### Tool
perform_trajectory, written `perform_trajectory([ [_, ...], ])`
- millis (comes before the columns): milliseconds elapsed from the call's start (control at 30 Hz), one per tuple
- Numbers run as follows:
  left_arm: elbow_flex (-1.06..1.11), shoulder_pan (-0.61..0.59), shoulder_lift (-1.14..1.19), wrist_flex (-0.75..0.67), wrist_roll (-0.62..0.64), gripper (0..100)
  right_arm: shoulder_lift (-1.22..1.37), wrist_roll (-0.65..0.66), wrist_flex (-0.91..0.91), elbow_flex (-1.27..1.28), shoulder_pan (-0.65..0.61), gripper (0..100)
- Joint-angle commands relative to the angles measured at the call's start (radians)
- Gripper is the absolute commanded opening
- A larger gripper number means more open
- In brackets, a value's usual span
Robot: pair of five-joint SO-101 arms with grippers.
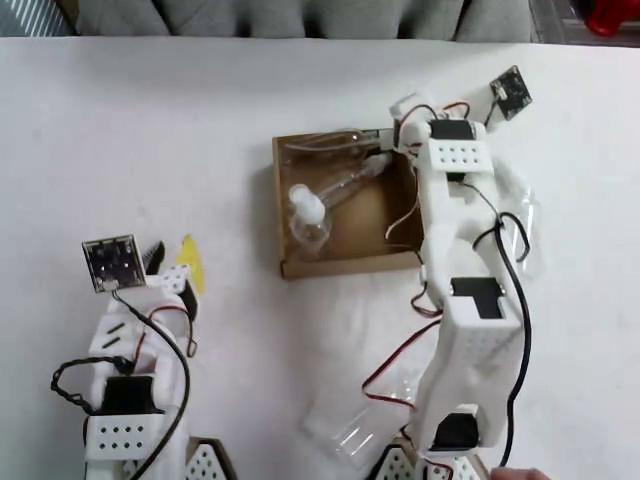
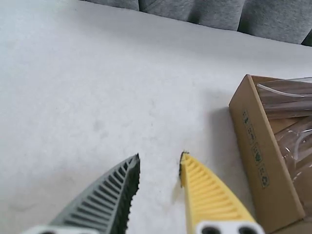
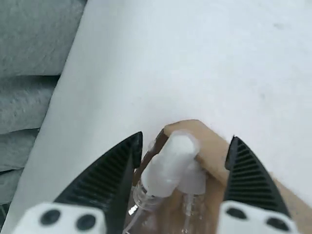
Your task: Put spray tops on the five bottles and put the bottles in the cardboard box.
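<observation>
Nearer than the cardboard box (image 1: 345,266), beside the base of the right arm (image 1: 455,360), a clear bottle (image 1: 345,432) lies on its side on the white desk (image 1: 150,130). To the left of the box and a little nearer than it, the left hand (image 2: 158,163) hangs over bare desk; it is released, its grey and yellow fingers (image 2: 207,195) spread apart with nothing between them, and the box's brown side wall stands just beside the yellow one. To the right of the box, just past the right arm, what looks like another clear bottle (image 1: 520,225) lies on the desk. Inside the box, clear bottles lie on their sides; one (image 1: 312,232) sits close to the left wall with a white spray top (image 1: 305,203), and one (image 1: 330,140) lies along the far wall. At the box's far right corner the right hand (image 3: 186,137) is released too, its black fingers (image 3: 109,170) wide apart on either side of a spray-topped bottle (image 3: 170,158) that rests at a corner of the box, neither finger seeming to touch it. Beyond the desk's far edge, well past the box, grey cushions (image 1: 300,15) run across.
</observation>
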Motion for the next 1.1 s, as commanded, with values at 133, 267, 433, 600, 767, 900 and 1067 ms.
perform_trajectory([
  [133,-0.006,-0.010,0.012,-0.026,0.005,14,0.012,-0.008,-0.116,-0.043,-0.019,22.5],
  [267,-0.006,-0.010,0.012,-0.026,0.005,14,0.027,-0.008,-0.127,-0.048,-0.022,19.0],
  [433,-0.006,-0.035,0.012,-0.029,0.005,14,0.027,0.051,-0.127,-0.048,-0.022,4.1],
  [600,-0.006,-0.038,0.012,-0.031,0.006,14,0.030,0.061,-0.130,-0.048,-0.024,4.4],
  [767,-0.006,-0.039,0.012,-0.031,0.006,14,0.027,0.071,-0.133,-0.051,-0.024,1.3],
  [900,-0.006,-0.039,0.012,-0.031,0.006,14,0.027,0.098,-0.133,-0.057,-0.022,1.5],
  [1067,-0.006,-0.039,0.012,-0.031,0.006,14,0.018,0.137,-0.134,-0.061,-0.027,1.5],
])
